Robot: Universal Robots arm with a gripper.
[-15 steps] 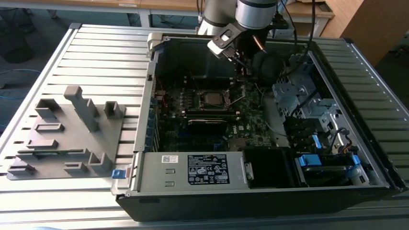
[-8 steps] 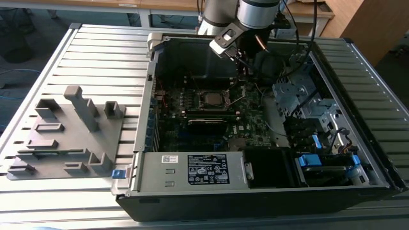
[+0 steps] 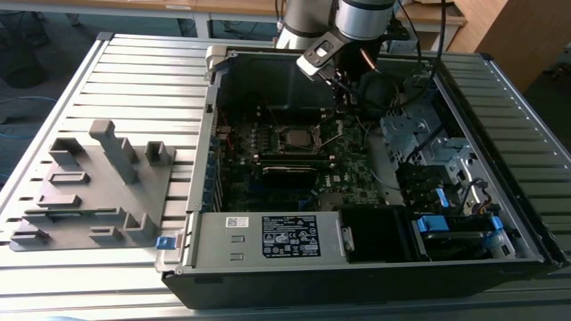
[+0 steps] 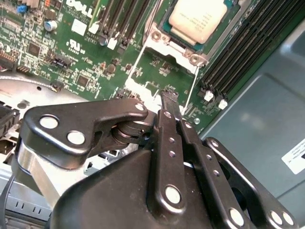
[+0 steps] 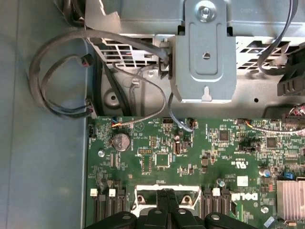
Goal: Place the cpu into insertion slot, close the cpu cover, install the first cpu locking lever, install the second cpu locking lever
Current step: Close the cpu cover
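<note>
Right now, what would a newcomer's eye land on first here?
An open computer case lies on the slatted table, with the arm reaching into it. In the second wrist view the gripper, fingers together, hangs near the cpu, which is seated on the green board. A grey fixture tray lies at the exterior view's left.

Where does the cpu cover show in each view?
Exterior view: cpu cover stands open to the right of the cpu on the motherboard, near the gripper.
Second wrist view: open silver frame beside the pale cpu, at the gripper's tip.
First wrist view: its edge, right behind the gripper's tip.
Shared landmark: the gripper.
</note>
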